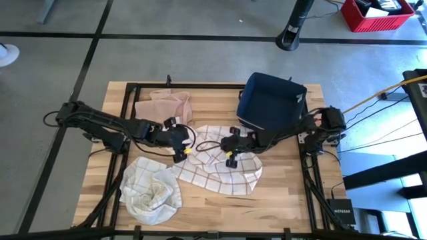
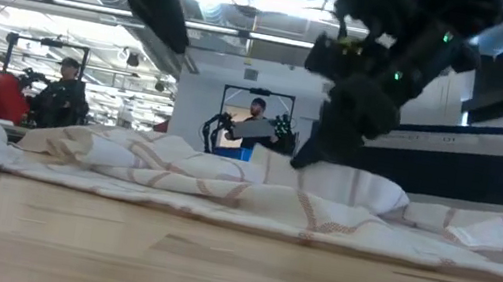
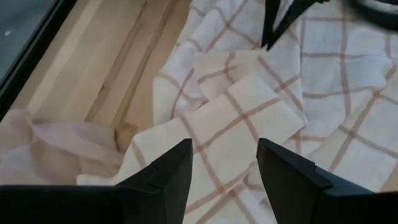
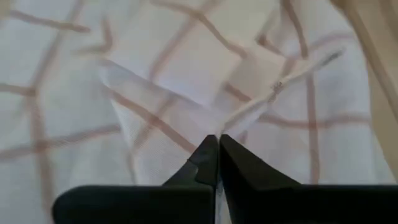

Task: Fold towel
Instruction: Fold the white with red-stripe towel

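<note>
Overhead first: checked towel (image 1: 223, 167) spread rumpled at table centre, on the wooden table (image 1: 280, 197). Left gripper (image 1: 181, 148) positioned at the towel's 9 o'clock edge, arm reaching in from 9 o'clock. Right gripper (image 1: 231, 148) positioned over the towel's upper part, arm reaching in from 3 o'clock. Dark blue bin (image 1: 270, 103) standing at 1 o'clock of the towel, touching or overlapping its far edge. Pinkish cloth (image 1: 165, 105) lying at 11 o'clock of the towel; crumpled pale cloth (image 1: 152, 190) lying at 8 o'clock, just beside it. Low view next: towel (image 2: 253, 197) lying in low folds across the tabletop, right gripper (image 2: 315, 156) lowered onto a raised fold near centre, blue bin (image 2: 461, 159) behind at 3 o'clock, a seated person (image 2: 64, 96) and a second person (image 2: 255, 121) visible in the room beyond. Left wrist view: left gripper (image 3: 224, 168) with fingers spread apart, hovering above the checked cloth (image 3: 249, 106), nothing between the fingers; pinkish cloth (image 3: 56, 149) and bare wood alongside; tips of the other arm's fingers visible farther off over the towel. Right wrist view: right gripper (image 4: 217, 152) with fingertips pressed together, pinching a thin raised fold of the towel (image 4: 186, 81) at the tips.
</note>
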